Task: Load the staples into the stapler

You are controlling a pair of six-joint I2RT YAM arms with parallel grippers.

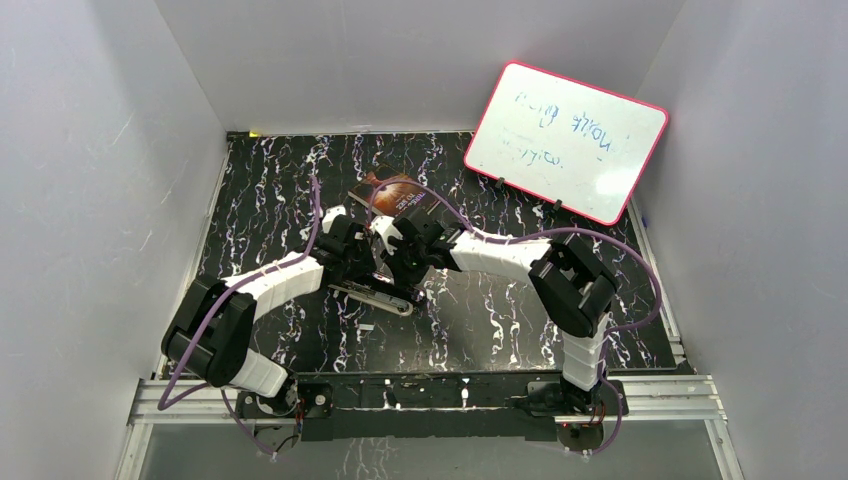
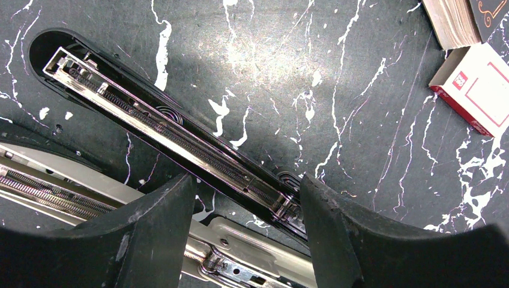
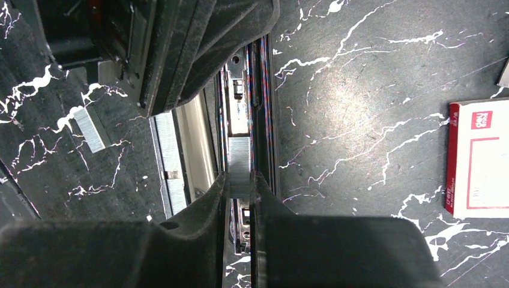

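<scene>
The stapler lies flat on the black marbled table, folded open. Its black lid with the spring rail runs diagonally, and a second, cream-silver stapler lies beside it. My left gripper stands open and straddles the hinge end, with its right finger against the lid. My right gripper is shut on a short silver-grey strip of staples, holding it lengthwise over the open magazine channel. A second strip of staples lies loose on the table to the left.
The white-and-red staple box sits to the right of the stapler, also seen as the box next to a brown book. A pink-framed whiteboard leans at the back right. White walls close in the table.
</scene>
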